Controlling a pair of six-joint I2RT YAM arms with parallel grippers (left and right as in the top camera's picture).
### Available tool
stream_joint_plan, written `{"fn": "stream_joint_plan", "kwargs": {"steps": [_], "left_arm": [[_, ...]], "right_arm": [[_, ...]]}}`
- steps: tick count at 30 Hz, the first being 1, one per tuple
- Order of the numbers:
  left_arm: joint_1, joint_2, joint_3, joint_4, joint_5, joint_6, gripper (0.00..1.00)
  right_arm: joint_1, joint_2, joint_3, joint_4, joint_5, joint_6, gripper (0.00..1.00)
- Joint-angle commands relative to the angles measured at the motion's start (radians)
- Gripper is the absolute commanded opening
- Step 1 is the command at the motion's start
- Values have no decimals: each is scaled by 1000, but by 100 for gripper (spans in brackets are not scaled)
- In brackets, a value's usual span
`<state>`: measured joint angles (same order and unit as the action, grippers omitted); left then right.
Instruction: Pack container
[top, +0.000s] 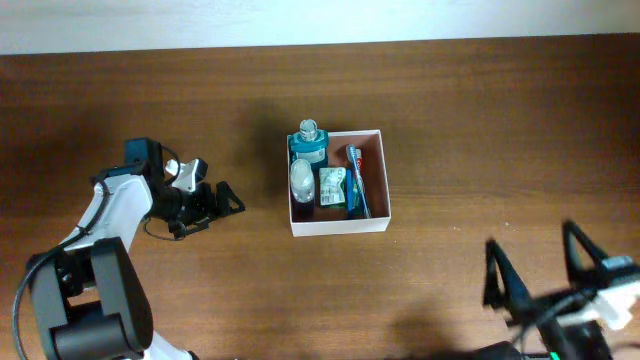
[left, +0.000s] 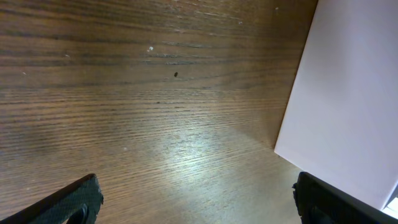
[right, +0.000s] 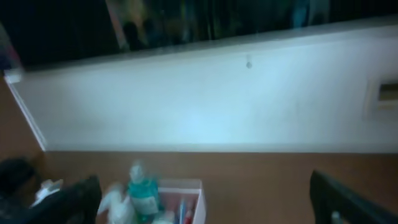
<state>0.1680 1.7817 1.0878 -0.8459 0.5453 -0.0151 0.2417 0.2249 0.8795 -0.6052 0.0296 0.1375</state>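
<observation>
Okay, so here's where I'm at: the container (top: 340, 224) sits mid-counter (top: 480, 110) and has a teal bottle (top: 308, 145), a white bottle (top: 301, 178), a green packet (top: 332, 185) and a blue tube (top: 356, 180) packed in side by side. My left tool (top: 215, 208) is released, jaws wide with nothing between them, and it points at the box wall facing it. In the wrist view that white wall is just off one fingertip (left: 329, 199), close but not touching. My right tool (top: 538, 262) is wide open and empty too, down at the near right of the counter, well apart from the box. So the left arm is clearly the nearer one. The box is square, so there's no long axis to line up with, though the stuff inside runs front to back. I don't see a loose item in any view, so my guess is the packing's about done. Any last nudge would fall to the left arm, coming in sideways.
</observation>
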Motion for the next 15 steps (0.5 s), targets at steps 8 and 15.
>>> {"fn": "stream_joint_plan", "kwargs": {"steps": [8, 15], "left_arm": [[3, -26, -6, 0, 3, 12, 99], [3, -26, -6, 0, 3, 12, 99]], "right_arm": [[-8, -89, -512, 583, 5, -81, 98], [-65, -166, -650, 584, 6, -82, 98]]}}
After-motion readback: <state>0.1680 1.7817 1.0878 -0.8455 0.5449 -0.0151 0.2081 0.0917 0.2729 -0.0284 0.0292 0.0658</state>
